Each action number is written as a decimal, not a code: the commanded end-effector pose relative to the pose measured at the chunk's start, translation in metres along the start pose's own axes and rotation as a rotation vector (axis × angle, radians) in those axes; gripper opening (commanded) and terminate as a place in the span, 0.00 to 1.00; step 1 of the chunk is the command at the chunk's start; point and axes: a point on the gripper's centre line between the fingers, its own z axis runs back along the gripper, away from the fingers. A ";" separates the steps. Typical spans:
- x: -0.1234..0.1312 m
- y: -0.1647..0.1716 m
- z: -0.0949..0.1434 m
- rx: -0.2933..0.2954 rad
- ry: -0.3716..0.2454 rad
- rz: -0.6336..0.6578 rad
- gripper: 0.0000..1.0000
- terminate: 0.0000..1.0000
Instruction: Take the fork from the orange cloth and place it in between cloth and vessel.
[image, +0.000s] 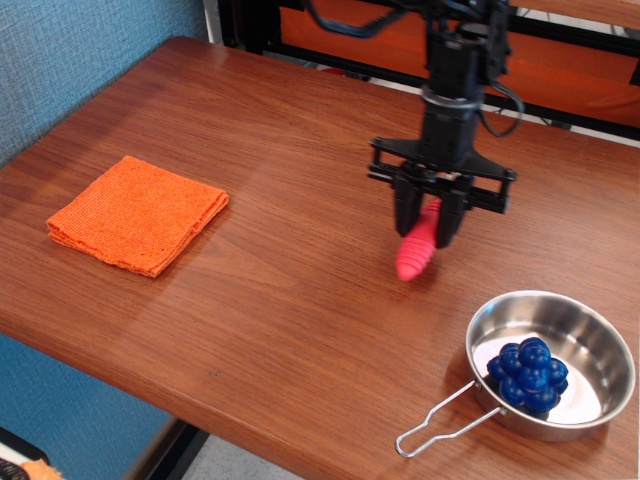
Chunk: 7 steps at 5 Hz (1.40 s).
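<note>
My black gripper (432, 226) is shut on the fork (417, 250), holding it by the upper end so that the ribbed pink-red handle hangs down at a tilt, just above the wooden table. The fork's metal head is hidden between the fingers. The orange cloth (137, 212) lies flat and bare at the left of the table. The vessel, a shiny steel pan (590, 331) with a looped wire handle (437, 422), stands at the front right with a cluster of dark blue balls (529, 374) inside. The gripper is between cloth and pan, nearer the pan.
The wooden table (290, 300) has its front edge running from the left side down to the bottom of the picture. A blue wall (70, 60) stands at the left. An orange panel with black rails (560, 60) runs along the back.
</note>
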 end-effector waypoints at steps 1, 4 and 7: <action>0.011 -0.003 0.012 0.031 -0.022 -0.014 0.00 0.00; 0.008 0.004 0.057 0.017 -0.072 -0.028 1.00 0.00; -0.003 0.122 0.078 0.212 -0.112 0.061 1.00 0.00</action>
